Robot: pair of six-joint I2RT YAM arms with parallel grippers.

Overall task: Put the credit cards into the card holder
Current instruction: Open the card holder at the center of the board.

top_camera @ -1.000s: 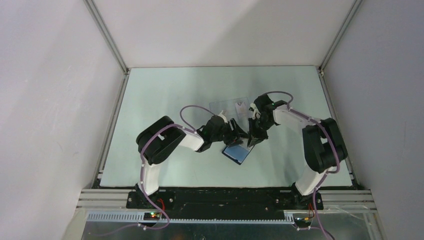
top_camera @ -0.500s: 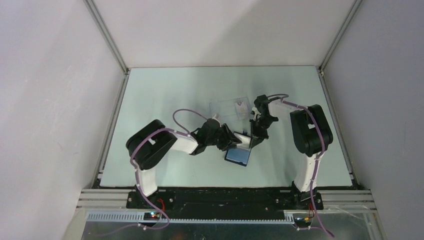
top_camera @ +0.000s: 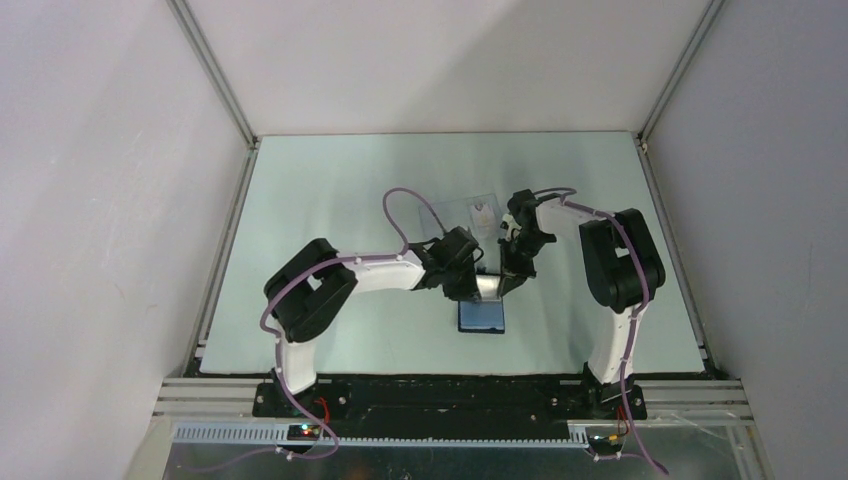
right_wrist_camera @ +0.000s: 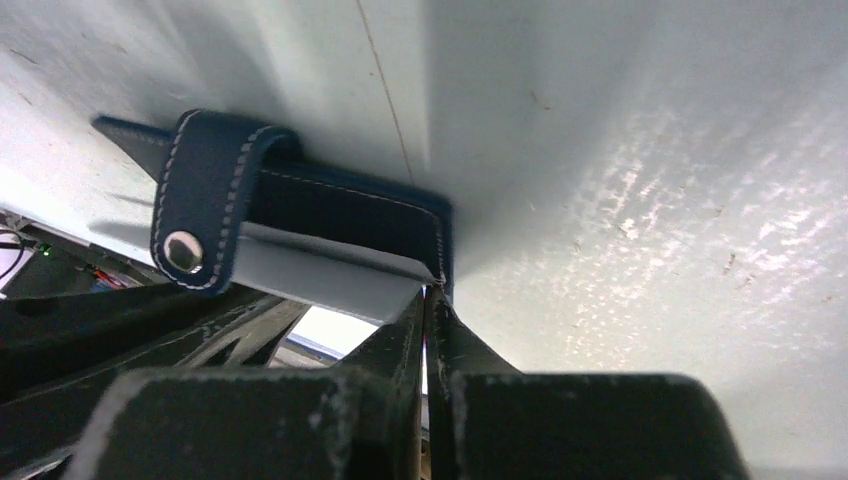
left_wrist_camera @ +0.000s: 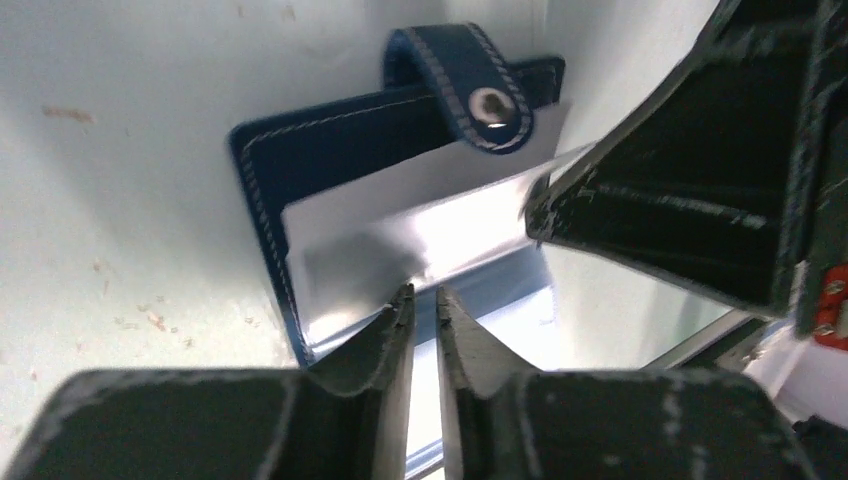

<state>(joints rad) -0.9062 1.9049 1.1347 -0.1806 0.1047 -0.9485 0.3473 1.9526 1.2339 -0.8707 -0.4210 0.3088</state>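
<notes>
Small navy-blue stitched leather card holder (left_wrist_camera: 330,140) open on pale, speckled bench (left_wrist_camera: 120,200); closing strap (left_wrist_camera: 450,60) with round metal snap (left_wrist_camera: 490,101) curls over far edge. Thin, pale, glossy rectangular plastic sleeve (left_wrist_camera: 400,235) lies across the holder, a strip of lighter blue inner face (left_wrist_camera: 500,285) showing beneath its near edge. Left gripper (left_wrist_camera: 420,298) at bottom of view: black jaws nearly together, narrow slit between, tips at sleeve's near edge; cannot tell whether pinching it. Right gripper (left_wrist_camera: 545,200), black, enters from right, tip touching sleeve's right end.
</notes>
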